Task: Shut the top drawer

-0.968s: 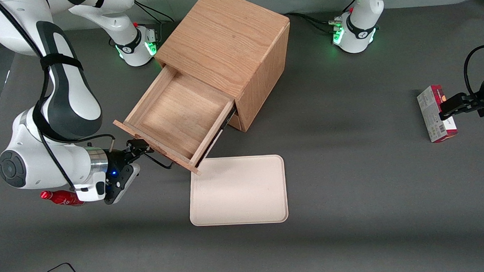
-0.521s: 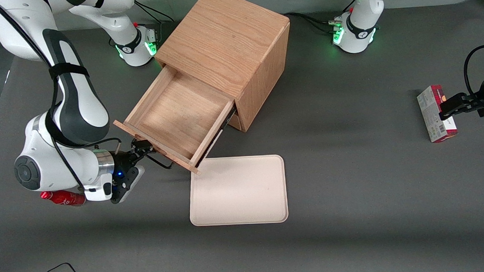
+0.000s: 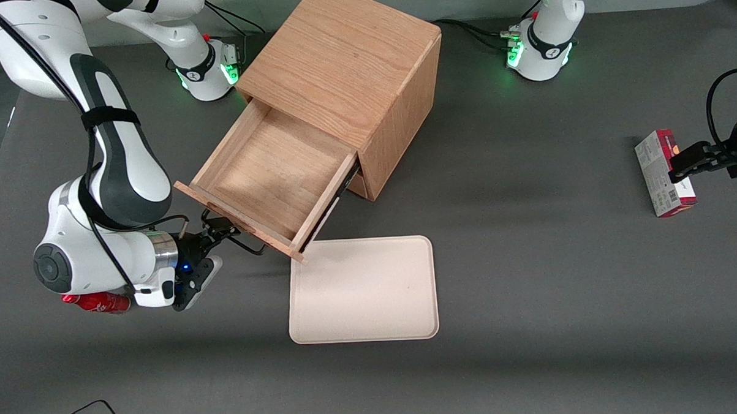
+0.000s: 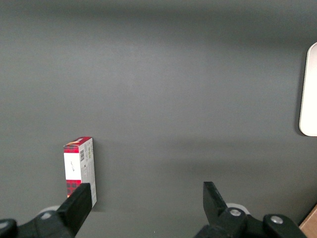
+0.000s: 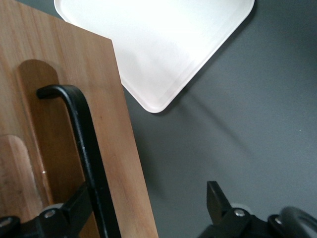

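The top drawer (image 3: 269, 173) stands pulled far out of the oak cabinet (image 3: 339, 61), its inside bare. Its thin black wire handle (image 3: 247, 247) juts from the front panel. My right gripper (image 3: 213, 228) is low at the drawer's front, by the handle, and it is open. In the right wrist view the drawer front (image 5: 54, 139) and its handle (image 5: 84, 144) lie close against one finger, and the panel's edge sits between the spread fingers of the gripper (image 5: 147, 193). Nothing is clamped.
A cream tray (image 3: 362, 290) lies flat on the grey table, nearer the front camera than the drawer, also in the wrist view as the tray (image 5: 158, 44). A red bottle (image 3: 96, 302) lies under my arm. A red-and-white box (image 3: 663, 172) lies toward the parked arm's end.
My right arm has sunk a little at the drawer front, keeping the gripper by the handle. The drawer has shifted only a hair toward the cabinet.
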Robot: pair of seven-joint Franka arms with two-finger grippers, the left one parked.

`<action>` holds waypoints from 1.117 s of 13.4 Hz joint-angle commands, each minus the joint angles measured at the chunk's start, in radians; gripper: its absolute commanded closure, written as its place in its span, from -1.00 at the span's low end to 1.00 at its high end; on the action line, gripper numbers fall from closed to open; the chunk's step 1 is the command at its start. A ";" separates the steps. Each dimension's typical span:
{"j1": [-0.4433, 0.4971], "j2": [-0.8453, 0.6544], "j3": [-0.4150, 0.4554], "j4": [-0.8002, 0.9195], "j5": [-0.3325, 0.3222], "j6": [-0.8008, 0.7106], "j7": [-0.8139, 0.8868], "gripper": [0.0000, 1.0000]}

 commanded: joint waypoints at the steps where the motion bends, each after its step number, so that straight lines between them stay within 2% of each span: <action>1: -0.001 0.003 0.005 -0.005 0.005 0.014 0.041 -1.00; 6: 0.008 -0.049 0.013 -0.078 0.037 0.025 0.119 -1.00; 10: 0.007 -0.112 0.067 -0.160 0.040 0.032 0.202 -1.00; 13: -0.001 -0.222 0.131 -0.307 0.055 0.097 0.274 -1.00; 15: -0.003 -0.259 0.139 -0.356 0.061 0.109 0.278 -1.00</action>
